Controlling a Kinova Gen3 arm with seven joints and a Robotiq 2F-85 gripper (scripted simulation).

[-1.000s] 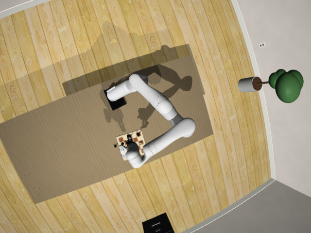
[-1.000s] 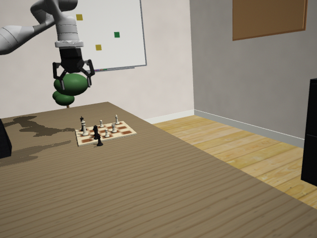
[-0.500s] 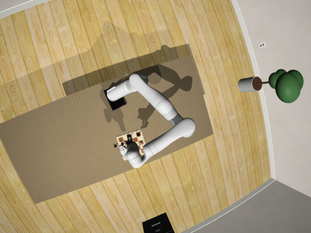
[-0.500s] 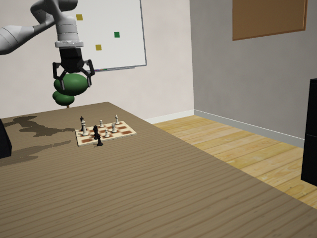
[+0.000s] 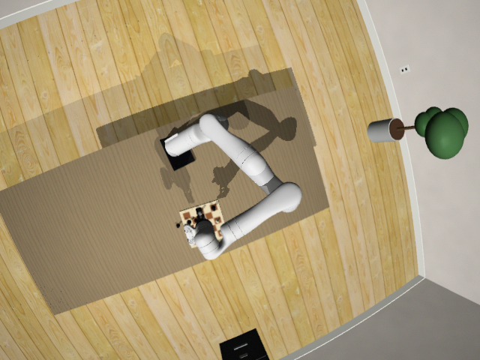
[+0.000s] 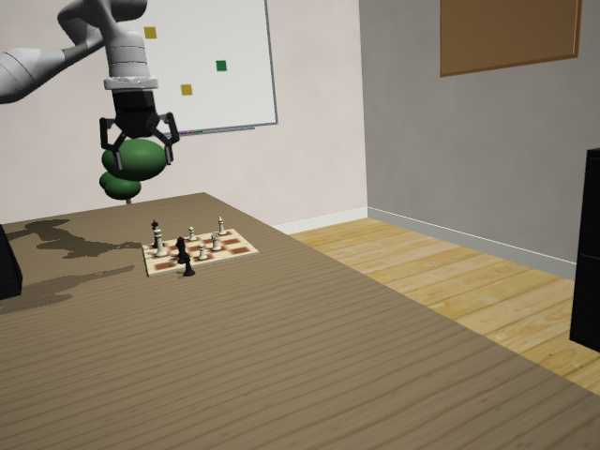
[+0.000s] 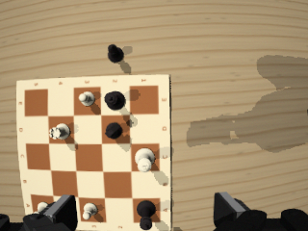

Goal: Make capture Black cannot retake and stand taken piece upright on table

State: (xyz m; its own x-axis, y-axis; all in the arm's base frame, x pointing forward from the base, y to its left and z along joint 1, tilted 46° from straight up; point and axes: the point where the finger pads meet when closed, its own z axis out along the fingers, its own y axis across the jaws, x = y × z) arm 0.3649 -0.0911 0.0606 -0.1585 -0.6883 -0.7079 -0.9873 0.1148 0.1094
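Note:
A small chessboard (image 7: 96, 157) (image 6: 220, 258) (image 5: 185, 213) lies on the brown table (image 6: 291, 363). Several white and black pieces stand upright on it. One black pawn (image 7: 115, 53) (image 6: 188, 267) (image 5: 178, 223) stands upright on the table just off the board's edge. In the wrist view two black pieces (image 7: 115, 99) (image 7: 115, 130) stand in one file near that edge, with a white pawn (image 7: 87, 98) beside them. A tall white piece (image 7: 145, 158) and a tall black piece (image 7: 146, 211) stand in the right-hand file. My gripper (image 6: 142, 158) (image 7: 144, 210) is open and empty, high above the board.
The arm's black base block (image 5: 178, 158) (image 6: 7, 273) sits on the table behind the board. A potted plant (image 5: 442, 133) stands by the wall. A black cabinet (image 6: 589, 251) (image 5: 244, 346) stands on the floor beyond the table's edge.

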